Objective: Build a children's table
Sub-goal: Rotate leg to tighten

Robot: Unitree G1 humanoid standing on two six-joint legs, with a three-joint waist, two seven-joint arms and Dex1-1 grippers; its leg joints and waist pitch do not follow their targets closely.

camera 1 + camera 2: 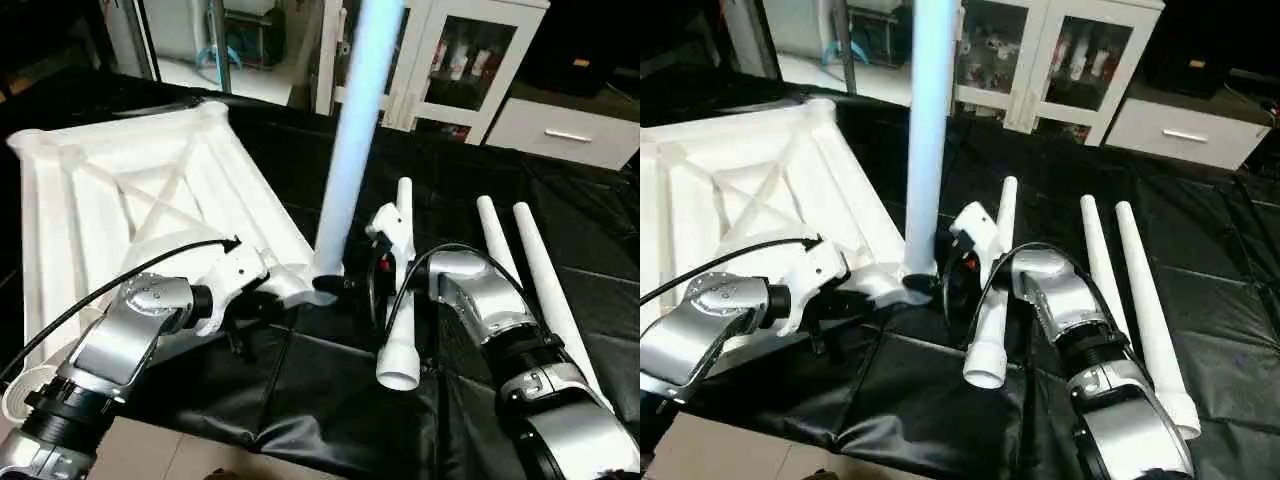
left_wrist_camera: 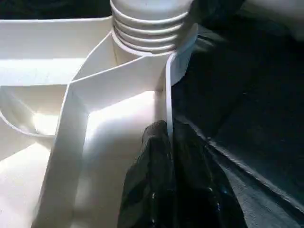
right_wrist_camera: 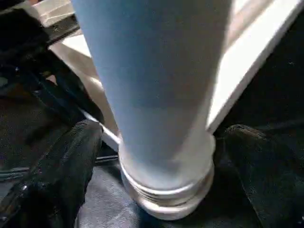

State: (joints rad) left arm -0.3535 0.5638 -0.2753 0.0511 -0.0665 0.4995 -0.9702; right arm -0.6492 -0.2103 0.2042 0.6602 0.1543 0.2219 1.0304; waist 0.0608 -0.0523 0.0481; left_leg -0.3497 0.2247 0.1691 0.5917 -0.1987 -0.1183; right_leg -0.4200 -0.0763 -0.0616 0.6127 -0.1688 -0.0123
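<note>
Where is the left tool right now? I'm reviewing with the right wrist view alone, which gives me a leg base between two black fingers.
Observer: The left tool is shut on the tabletop rim, just beside the corner socket holding that upright leg.
Operator: Any legs left to fit?
Observer: Three lie loose on the black cover: one leg by the right forearm, a pair of legs further right.

White X-ribbed tabletop [image 1: 150,190], white legs [image 1: 540,280], black table cover [image 1: 330,400], black pincer fingers [image 3: 61,175]
</note>
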